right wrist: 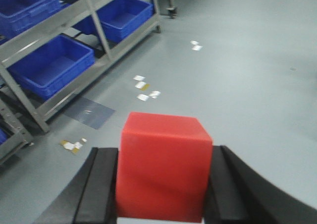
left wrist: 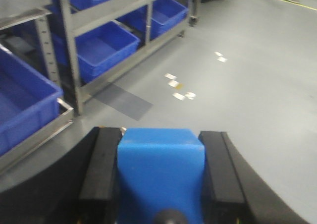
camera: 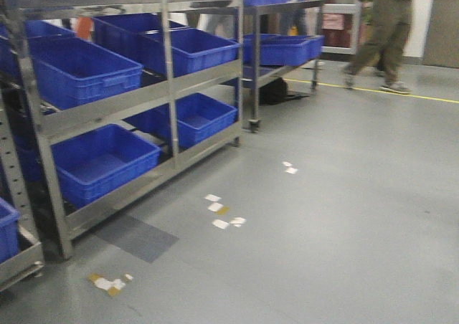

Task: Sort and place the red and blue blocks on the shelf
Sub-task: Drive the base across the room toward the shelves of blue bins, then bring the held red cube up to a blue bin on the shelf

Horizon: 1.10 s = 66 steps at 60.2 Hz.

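Observation:
In the left wrist view my left gripper (left wrist: 159,133) is shut on the blue block (left wrist: 161,172), which fills the gap between the black fingers (left wrist: 101,164). In the right wrist view my right gripper (right wrist: 162,148) is shut on the red block (right wrist: 163,167), held between its black fingers (right wrist: 101,184). Both blocks are carried above the grey floor. Neither gripper shows in the front view. The shelf with white roller tracks is out of view.
Steel racks (camera: 107,112) in tiers stand at the left and hold large blue bins (camera: 100,159). They also show in the left wrist view (left wrist: 72,60) and the right wrist view (right wrist: 54,50). Tape scraps (camera: 224,213) lie on the floor. A person (camera: 387,37) walks at the back right.

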{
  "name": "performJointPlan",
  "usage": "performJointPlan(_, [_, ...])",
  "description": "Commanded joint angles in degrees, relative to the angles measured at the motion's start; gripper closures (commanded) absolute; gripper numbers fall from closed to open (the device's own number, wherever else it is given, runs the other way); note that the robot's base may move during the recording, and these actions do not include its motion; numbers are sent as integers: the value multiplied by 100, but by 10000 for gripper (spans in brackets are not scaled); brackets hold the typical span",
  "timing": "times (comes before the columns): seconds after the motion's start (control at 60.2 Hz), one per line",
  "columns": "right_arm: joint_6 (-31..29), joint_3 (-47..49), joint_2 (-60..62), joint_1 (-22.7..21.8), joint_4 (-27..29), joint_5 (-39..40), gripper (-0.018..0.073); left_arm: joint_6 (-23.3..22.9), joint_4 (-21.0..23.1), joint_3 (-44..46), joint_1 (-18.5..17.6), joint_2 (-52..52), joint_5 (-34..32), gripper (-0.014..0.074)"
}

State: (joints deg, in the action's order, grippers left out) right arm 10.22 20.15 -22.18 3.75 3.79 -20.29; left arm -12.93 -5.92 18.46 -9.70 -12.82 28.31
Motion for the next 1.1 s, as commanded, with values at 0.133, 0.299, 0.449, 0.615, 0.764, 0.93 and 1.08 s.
performJointPlan(0.133, [-26,160,-26,-39,10,467,497,-53,-17,161,11,-64,-474,461])
performJointPlan(0.299, [-26,160,-26,-39,10,467,497,-53,-17,161,11,-64,-474,461])
performJointPlan(0.449, [-26,160,-26,-39,10,467,497,-53,-17,161,11,-64,-474,461])
performJointPlan(0.615, [-26,160,-26,-39,10,467,497,-53,-17,161,11,-64,-474,461])
performJointPlan(0.764, [-26,160,-26,-39,10,467,497,-53,-17,161,11,-64,-474,461])
performJointPlan(0.93, [-26,160,-26,-39,10,467,497,-53,-17,161,11,-64,-474,461])
performJointPlan(1.08, [-26,160,-26,-39,10,467,497,-53,-17,161,11,-64,-474,461])
